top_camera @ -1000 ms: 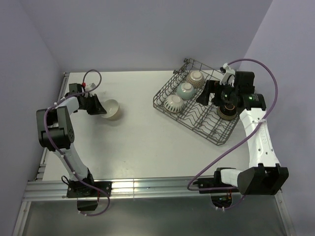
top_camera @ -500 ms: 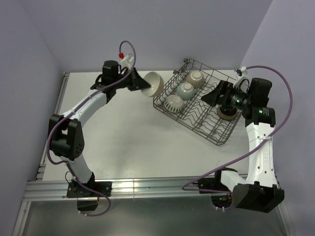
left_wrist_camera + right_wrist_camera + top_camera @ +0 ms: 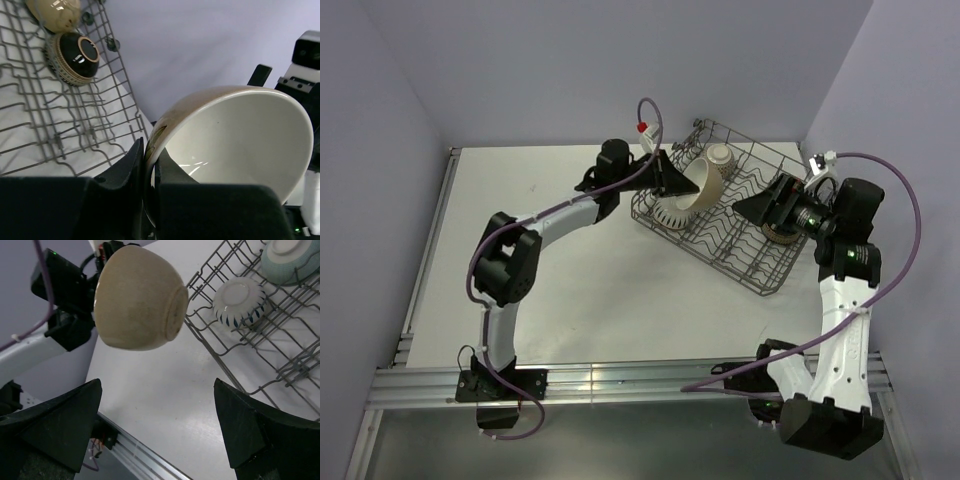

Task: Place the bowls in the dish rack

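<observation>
Since half a second ago the left arm has swung right, carrying the cream bowl (image 3: 708,178) from over the table (image 3: 580,280) to above the far left part of the rack (image 3: 740,262). Over the rack's right side, the right claw (image 3: 757,208) has barely shifted.

The left claw (image 3: 150,155) pinches the bowl's rim, one finger inside and one outside, and the bowl hangs tipped on its side in the air. The right wrist view shows it clear of the wires. The right claw's fingers are spread wide with nothing between them.

The lattice bowl (image 3: 239,301) and teal bowl (image 3: 292,260) already sit in the rack's left rows, close under the carried one. A dark bowl (image 3: 75,55) lies further right.

Several things could go wrong from here:
- A rim pinch on glazed ceramic is a thin hold, so a quick stop or a knock on a tine could twist the bowl loose.
- Lowering it without picking a free slot would bring it down onto the teal or lattice bowl and chip one.
- Letting go before it leans on the tines could leave it rolling.
- Both arms now work over the same rack and could clash.
</observation>
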